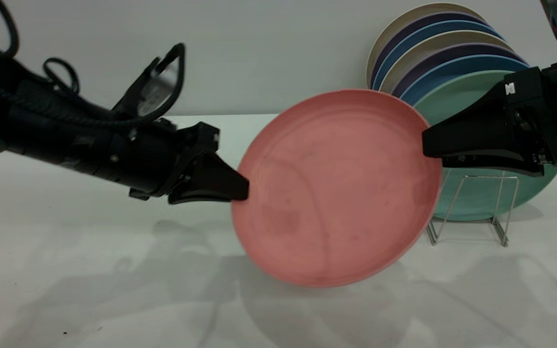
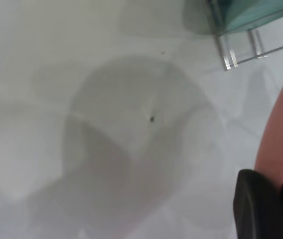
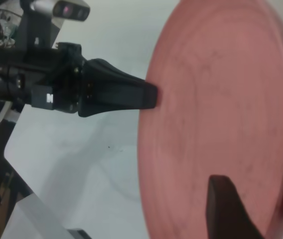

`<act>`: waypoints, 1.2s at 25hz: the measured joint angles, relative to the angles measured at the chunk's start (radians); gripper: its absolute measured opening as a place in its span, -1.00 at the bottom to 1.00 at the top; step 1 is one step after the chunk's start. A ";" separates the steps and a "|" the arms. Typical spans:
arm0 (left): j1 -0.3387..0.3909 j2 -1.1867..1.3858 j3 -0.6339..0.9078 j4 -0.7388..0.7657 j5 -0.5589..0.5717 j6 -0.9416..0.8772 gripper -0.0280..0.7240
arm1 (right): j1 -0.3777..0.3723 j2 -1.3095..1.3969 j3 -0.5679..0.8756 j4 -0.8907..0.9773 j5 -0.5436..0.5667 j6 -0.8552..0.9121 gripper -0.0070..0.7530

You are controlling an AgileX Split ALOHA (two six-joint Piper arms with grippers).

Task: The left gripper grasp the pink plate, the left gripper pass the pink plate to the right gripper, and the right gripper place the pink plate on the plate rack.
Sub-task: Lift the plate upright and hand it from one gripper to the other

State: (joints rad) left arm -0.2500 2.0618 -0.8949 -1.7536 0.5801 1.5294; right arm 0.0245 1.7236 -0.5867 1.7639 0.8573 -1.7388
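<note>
Held upright above the counter, the pink plate was pinched at its left rim by the left gripper with the right gripper still open around its right rim. The exterior view showed the plate rack far right — holding a mint-green plate and others behind.

My fingers were matt black plastic, the pink plate smudged matt plastic, the plate rack thin shiny wire, the table smooth, faintly glossy.
</note>
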 joint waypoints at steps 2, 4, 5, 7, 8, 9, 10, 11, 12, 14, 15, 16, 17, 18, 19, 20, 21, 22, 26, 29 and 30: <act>-0.014 0.000 -0.011 0.000 -0.017 -0.007 -0.87 | -0.004 0.000 0.000 0.001 -0.003 -0.001 -0.09; -0.024 0.000 -0.016 0.001 -0.030 -0.017 -0.87 | -0.004 0.000 0.000 0.002 -0.005 -0.002 -0.09; -0.029 0.000 -0.019 0.001 -0.037 -0.024 -0.87 | -0.004 0.000 -0.001 0.003 -0.008 -0.002 -0.09; -0.032 0.001 -0.020 0.001 -0.036 -0.028 -0.87 | -0.005 0.000 -0.001 0.003 -0.024 -0.002 -0.09; -0.033 0.001 -0.020 0.001 -0.029 -0.033 -0.87 | -0.006 0.000 -0.001 0.004 -0.037 -0.002 -0.09; -0.033 0.001 -0.020 0.002 -0.025 -0.036 -0.87 | -0.006 0.000 -0.001 0.004 -0.054 -0.003 -0.09; -0.033 0.001 -0.020 0.004 -0.022 -0.040 -0.87 | -0.006 0.000 -0.001 0.004 -0.066 -0.003 -0.09; -0.033 0.001 -0.020 0.005 -0.020 -0.043 -0.87 | -0.006 0.000 -0.001 0.005 -0.081 -0.003 -0.09; -0.033 0.001 -0.020 0.005 -0.016 -0.045 -0.87 | -0.006 0.000 -0.001 0.007 -0.092 -0.003 -0.09; -0.034 0.001 -0.020 0.007 -0.013 -0.048 -0.87 | -0.006 0.000 -0.001 0.007 -0.103 -0.003 -0.09; -0.034 0.001 -0.021 0.007 -0.009 -0.049 -0.87 | -0.006 0.000 -0.001 0.007 -0.103 -0.003 -0.09; -0.034 0.001 -0.021 0.007 -0.003 -0.049 -0.87 | -0.006 0.000 -0.001 0.007 -0.103 -0.003 -0.09; -0.035 0.001 -0.021 0.007 0.015 -0.049 -0.87 | -0.006 0.000 -0.002 0.007 -0.103 -0.003 -0.09; -0.039 0.001 -0.021 0.007 0.035 -0.049 -0.87 | -0.005 0.000 -0.002 0.007 -0.104 -0.003 -0.10; -0.043 0.001 -0.021 0.007 0.050 -0.049 -0.87 | -0.005 0.000 -0.002 0.007 -0.109 -0.003 -0.10; -0.046 0.001 -0.022 0.007 0.060 -0.049 -0.87 | -0.005 0.000 -0.002 0.007 -0.118 -0.003 -0.10; -0.046 0.001 -0.022 0.007 0.061 -0.049 -0.87 | -0.005 0.000 -0.002 0.007 -0.133 -0.003 -0.10; -0.047 0.001 -0.022 0.007 0.061 -0.050 -0.87 | -0.005 0.000 -0.002 0.007 -0.143 -0.003 -0.10; -0.047 0.001 -0.022 0.008 0.061 -0.051 -0.87 | -0.005 0.000 -0.002 0.007 -0.148 0.005 -0.10; -0.047 0.001 -0.022 0.008 0.061 -0.051 -0.87 | -0.005 0.000 -0.002 0.007 -0.138 0.012 -0.10; -0.047 0.001 -0.022 0.008 0.061 -0.051 -0.87 | -0.005 0.000 -0.002 0.007 -0.135 0.013 -0.11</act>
State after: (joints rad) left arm -0.2969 2.0627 -0.9174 -1.7451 0.6414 1.4785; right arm 0.0200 1.7236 -0.5885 1.7704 0.7227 -1.7259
